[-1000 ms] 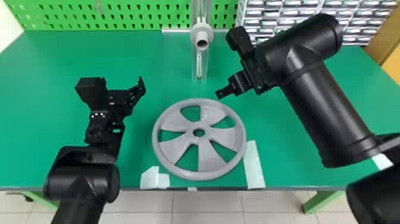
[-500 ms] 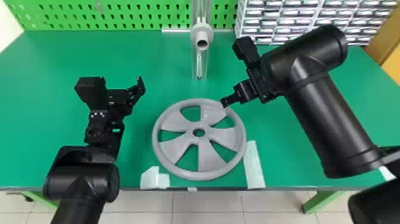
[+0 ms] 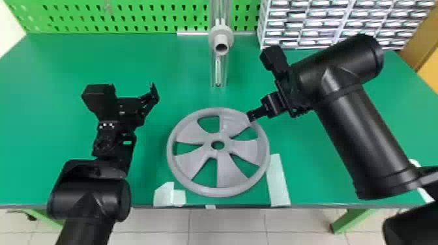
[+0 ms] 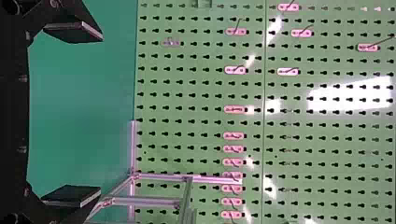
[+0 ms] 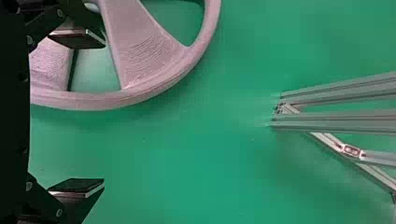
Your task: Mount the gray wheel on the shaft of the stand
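The right gripper's [image 3: 251, 116] fingers stand open at the gray wheel's [image 3: 225, 172] rim — one overlapping it — with the wheel flat on the green bench [image 3: 49, 130]. The left gripper's [image 3: 148, 99] fingers are spread, left of it. The right wrist view shows metal rails [image 5: 336, 122]; the left, pegboard hooks [image 4: 235, 70]. The right arm [image 3: 358, 130] slants inward.

Right gripper [image 3: 251, 117] moved nearer the robot, now at gray wheel's [image 3: 228, 169] far rim

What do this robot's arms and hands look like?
The left arm and right arm are thick, rounded black tubes. The left hand and right hand are black too, each with two flat, pale-edged fingers. Small white dots mark the left wrist.
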### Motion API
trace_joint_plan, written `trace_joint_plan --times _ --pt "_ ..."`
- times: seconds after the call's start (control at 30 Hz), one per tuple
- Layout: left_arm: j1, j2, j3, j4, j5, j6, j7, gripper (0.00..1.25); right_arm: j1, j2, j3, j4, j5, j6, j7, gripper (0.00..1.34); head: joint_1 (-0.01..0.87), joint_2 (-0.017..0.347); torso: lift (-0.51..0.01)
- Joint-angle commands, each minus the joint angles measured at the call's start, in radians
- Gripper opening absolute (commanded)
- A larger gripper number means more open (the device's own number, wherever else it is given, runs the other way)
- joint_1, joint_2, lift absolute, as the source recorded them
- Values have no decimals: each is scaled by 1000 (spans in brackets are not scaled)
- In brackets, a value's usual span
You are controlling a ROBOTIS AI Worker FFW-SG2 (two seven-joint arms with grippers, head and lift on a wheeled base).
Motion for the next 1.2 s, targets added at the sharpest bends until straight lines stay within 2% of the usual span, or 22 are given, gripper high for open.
trace_joint_plan --times 0.0,0.2,0.6,1.17 --pt "0 0 0 0 0 0 0 1118 6 -4 2 0 0 3 0 1101 865 52 -101" --pt "0 0 -2 0 -2 0 3 1118 1 -4 14 3 2 9 0 1101 865 52 -101" --pt "-2 0 -9 0 -13 5 5 1118 -63 -4 61 52 -16 40 0 1101 865 52 -101" --pt "-5 0 -14 -1 -16 5 5 1118 -113 21 95 163 -47 26 0 1103 865 52 -101"
